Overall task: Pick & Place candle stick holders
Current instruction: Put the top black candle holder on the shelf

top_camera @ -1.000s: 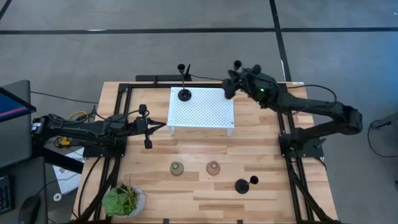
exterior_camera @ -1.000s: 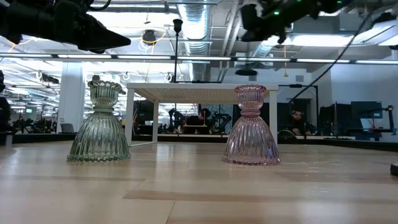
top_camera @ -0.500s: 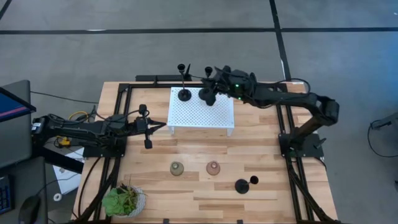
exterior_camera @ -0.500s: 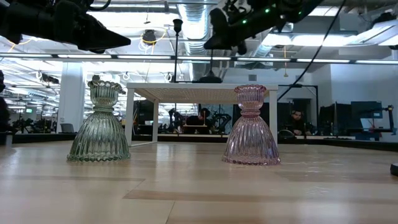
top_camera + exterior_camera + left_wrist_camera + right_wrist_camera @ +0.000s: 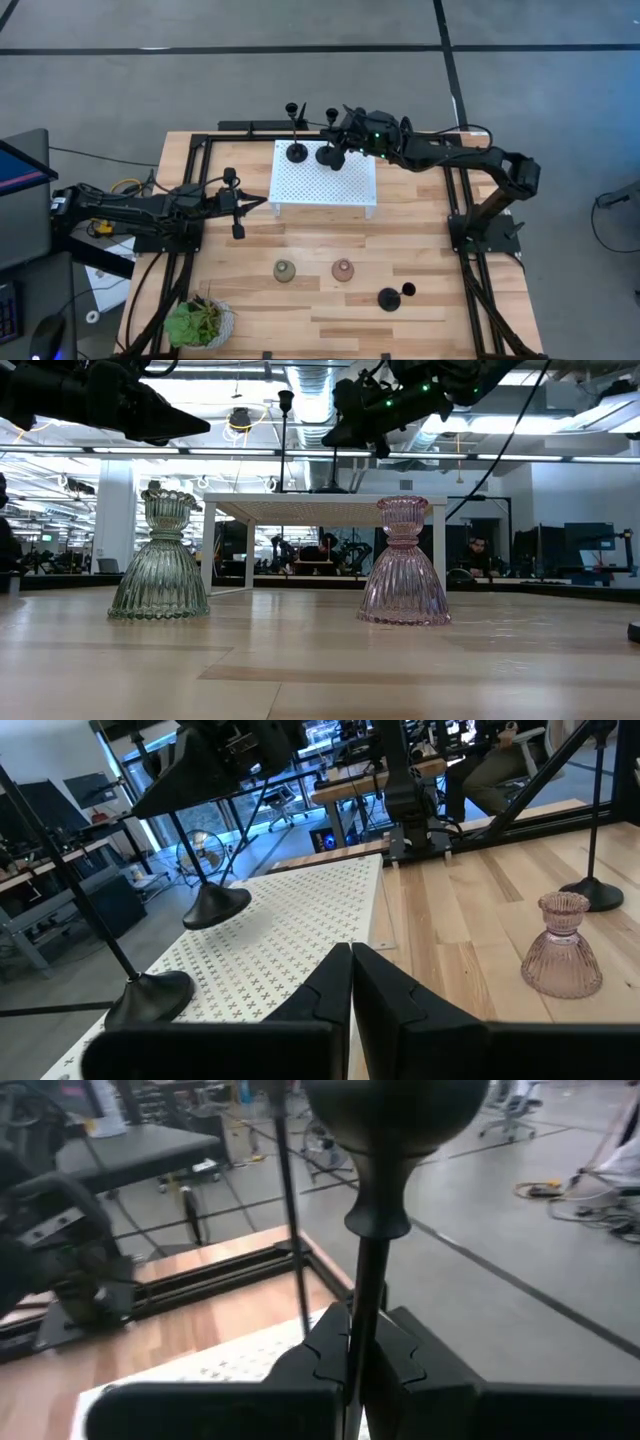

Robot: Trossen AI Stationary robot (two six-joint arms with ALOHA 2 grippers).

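So up front the pink holder (image 5: pixel 343 269) and olive-green holder (image 5: pixel 285 270) sit on the table, the left gripper (image 5: pixel 237 205) hangs pinched together beside the white perforated stand (image 5: pixel 350 185), and farther back the right gripper (image 5: pixel 345 133) clamps a black candle stick holder's (image 5: pixel 329 152) stem, base over the stand.

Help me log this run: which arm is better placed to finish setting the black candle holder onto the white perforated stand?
Right. The right gripper is shut on the black holder, whose base is over the white stand beside the one already there. The left gripper waits shut, off the stand's edge, holding nothing.
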